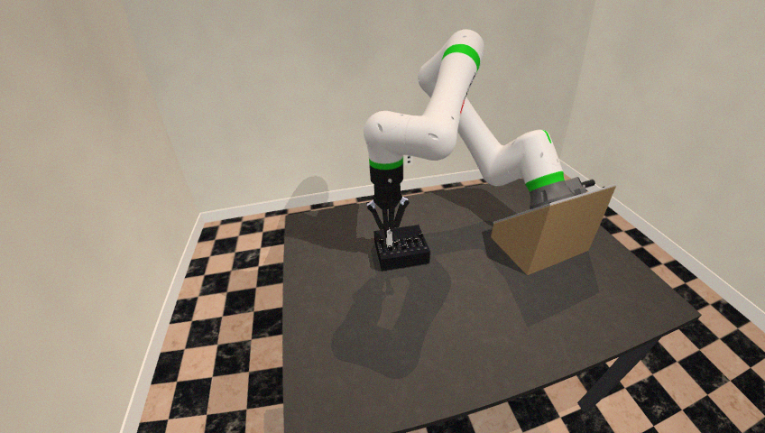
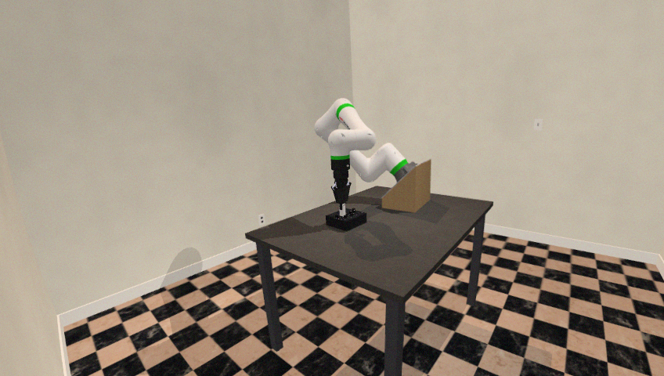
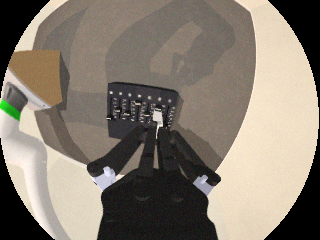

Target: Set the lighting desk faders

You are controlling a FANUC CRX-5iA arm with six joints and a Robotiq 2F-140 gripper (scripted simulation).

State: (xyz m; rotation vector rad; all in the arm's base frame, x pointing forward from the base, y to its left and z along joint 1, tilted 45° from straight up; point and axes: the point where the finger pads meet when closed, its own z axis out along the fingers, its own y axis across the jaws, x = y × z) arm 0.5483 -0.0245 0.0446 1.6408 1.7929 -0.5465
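Note:
The lighting desk [image 1: 400,248] is a small black box with a row of several faders, standing on its feet on the dark table. It also shows in the exterior view [image 2: 345,218] and in the wrist view [image 3: 142,111]. My gripper [image 1: 388,237] points straight down with its fingers shut, the white tips together over the desk's left part in the top view. In the wrist view the gripper tips [image 3: 158,118] sit over a fader slot near the desk's right end. I cannot tell whether the tips touch a fader cap. The fader levels are too small to read.
A tan wedge-shaped box [image 1: 552,229] stands on the table at the arm's base, to the right of the desk; it also shows in the exterior view [image 2: 409,189]. The table edge lies left of the desk.

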